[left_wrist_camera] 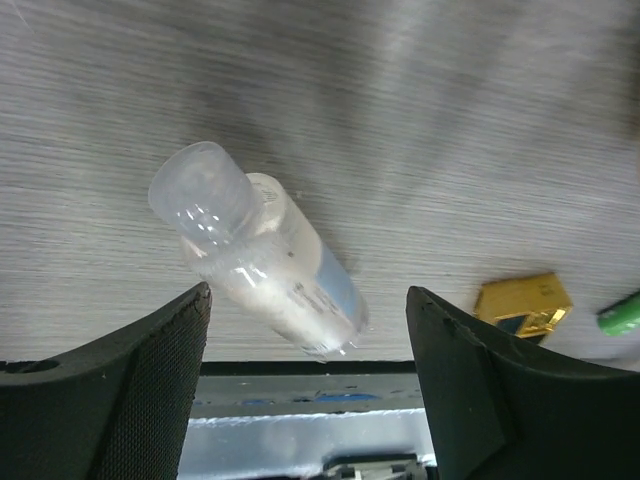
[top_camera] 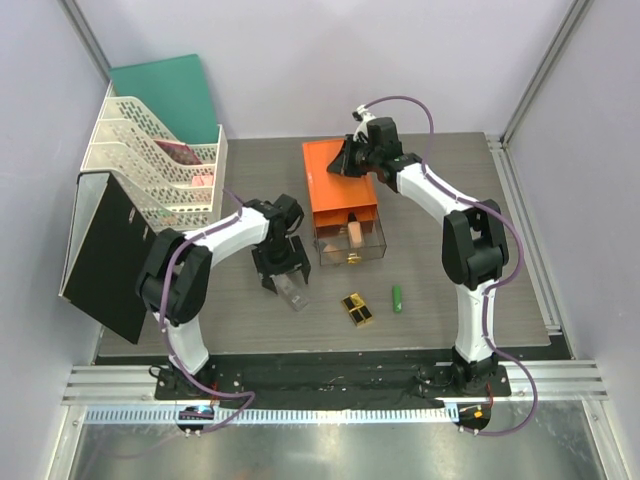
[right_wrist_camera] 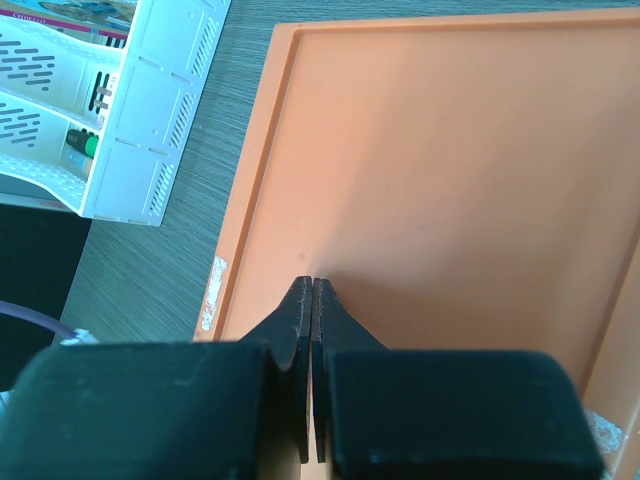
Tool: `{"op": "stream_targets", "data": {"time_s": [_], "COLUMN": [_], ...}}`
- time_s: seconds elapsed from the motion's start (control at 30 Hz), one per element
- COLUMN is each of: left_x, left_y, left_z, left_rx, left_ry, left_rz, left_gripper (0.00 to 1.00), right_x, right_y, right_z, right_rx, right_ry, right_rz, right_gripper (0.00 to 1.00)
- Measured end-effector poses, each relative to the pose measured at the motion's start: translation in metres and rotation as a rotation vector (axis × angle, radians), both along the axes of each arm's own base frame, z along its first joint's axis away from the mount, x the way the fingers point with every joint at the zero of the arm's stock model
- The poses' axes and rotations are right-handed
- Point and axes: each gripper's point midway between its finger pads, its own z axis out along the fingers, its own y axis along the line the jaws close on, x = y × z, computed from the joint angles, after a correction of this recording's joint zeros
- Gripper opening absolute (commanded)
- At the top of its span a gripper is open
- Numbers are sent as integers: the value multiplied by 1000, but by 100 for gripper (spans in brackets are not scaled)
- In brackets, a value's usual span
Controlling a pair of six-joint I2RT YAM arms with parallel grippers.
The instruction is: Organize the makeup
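A clear bottle with a clear cap lies on its side on the table, also seen from above. My left gripper hovers over it, open, its fingers either side and not touching; in the top view the left gripper sits just behind the bottle. A black-and-gold lipstick case and a small green tube lie to the right. A peach bottle rests in the clear drawer. My right gripper is shut, tips on the orange box top.
The orange drawer box stands mid-table with its drawer pulled toward the arms. A white file rack and a black folder occupy the left side. A green board leans on the back wall.
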Motion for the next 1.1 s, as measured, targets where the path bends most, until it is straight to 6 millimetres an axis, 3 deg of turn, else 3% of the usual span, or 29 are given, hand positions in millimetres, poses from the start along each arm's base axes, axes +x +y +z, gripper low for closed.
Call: {"op": "stream_targets", "data": {"time_s": [0.1,0.17,0.2,0.23,0.3,0.33,0.37,0.6,0.7,0.9,1.0,1.1], "left_x": [-12,-20,-22,-25,-28,-29,-29,-15,11,63,73,75], "left_y": [3,6,6,7,7,6,7,14,9,-10,-16,-23], "left_z": [-15,-23,-26,-29,-34,-34,-34,-24,6,103,148,174], "left_rx": [6,14,15,17,15,13,11,63,59,-43,-110,-185], "left_ry": [55,88,98,108,129,134,132,70,-38,-364,-499,-582], "left_rz": [-2,-2,-1,-4,-16,-14,-25,-84,-112,-129,-126,-145], "left_gripper": [72,62,55,39,22,7,1,0,0,0,0,0], "right_x": [0,0,0,0,0,0,0,0,0,0,0,0], "right_y": [0,0,0,0,0,0,0,0,0,0,0,0], "right_z": [0,0,-1,-1,-1,-1,-1,-1,-1,-1,-1,-1], "right_rx": [0,0,0,-1,0,0,-1,0,0,0,-1,-2], "right_ry": [0,0,1,2,2,2,2,2,2,1,1,0], "right_rz": [0,0,0,0,1,1,1,3,3,4,4,5], "right_gripper": [1,1,1,1,1,1,1,1,1,1,1,1]}}
